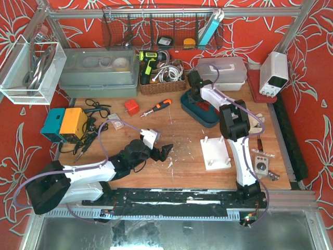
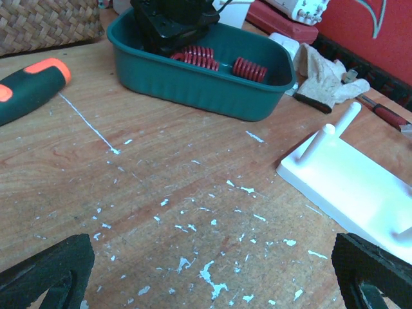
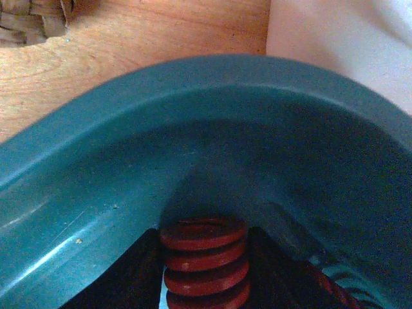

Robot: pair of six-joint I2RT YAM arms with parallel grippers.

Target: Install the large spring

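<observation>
The wooden table [image 1: 179, 174] is scratched and flecked with white chips, and red floral wall cloth [image 1: 312, 31] backs it. Right of centre in the overhead view, the right claw [image 3: 205, 241] sits inside the teal tray [image 3: 96, 193], its fingers part open around the large spring [image 3: 203, 273]. The left claw [image 2: 209, 277] hangs wide apart over bare wood, near the white peg base [image 2: 360, 187].

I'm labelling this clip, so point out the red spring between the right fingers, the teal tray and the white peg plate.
red spring [image 3: 205, 261]: right wrist view, middle coils.
teal tray [image 2: 206, 96]: left wrist view, near outer wall.
white peg plate [image 2: 360, 187]: left wrist view, bare flat top.
</observation>
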